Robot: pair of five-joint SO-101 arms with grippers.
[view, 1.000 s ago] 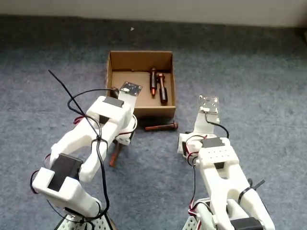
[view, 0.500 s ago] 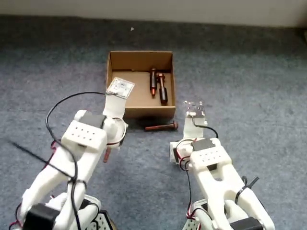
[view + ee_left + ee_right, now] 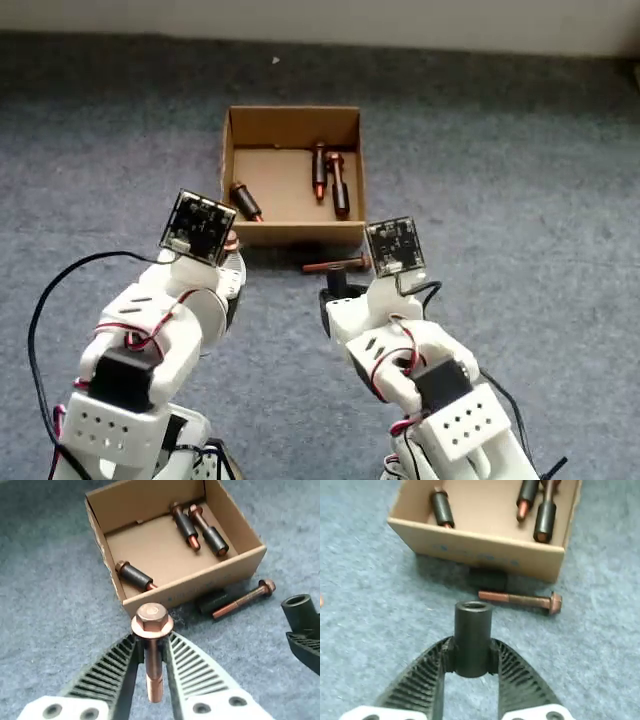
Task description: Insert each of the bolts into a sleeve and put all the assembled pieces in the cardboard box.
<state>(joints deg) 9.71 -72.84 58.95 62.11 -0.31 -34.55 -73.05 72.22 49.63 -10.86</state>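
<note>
My left gripper (image 3: 151, 642) is shut on a copper bolt (image 3: 152, 621), held head-up just in front of the cardboard box (image 3: 200, 582). The right gripper (image 3: 471, 652) is shut on a black sleeve (image 3: 471, 630), held upright with its bore open on top. That held sleeve (image 3: 300, 611) also appears in the left wrist view. Three assembled pieces lie in the box (image 3: 292, 234): one at the left (image 3: 245, 200) and two side by side at the right (image 3: 330, 180). A loose bolt (image 3: 335, 265) and a loose sleeve (image 3: 487, 578) lie on the carpet against the box's front wall.
Grey-blue carpet (image 3: 520, 200) covers the whole floor around the box. Both arms stand close together in front of the box, with the loose bolt (image 3: 522, 599) between the right gripper and the box wall (image 3: 485, 550).
The left arm rose, uncovering the assembled piece at the box's left. The right arm shifted left toward the loose bolt. Both wrists tipped up.
</note>
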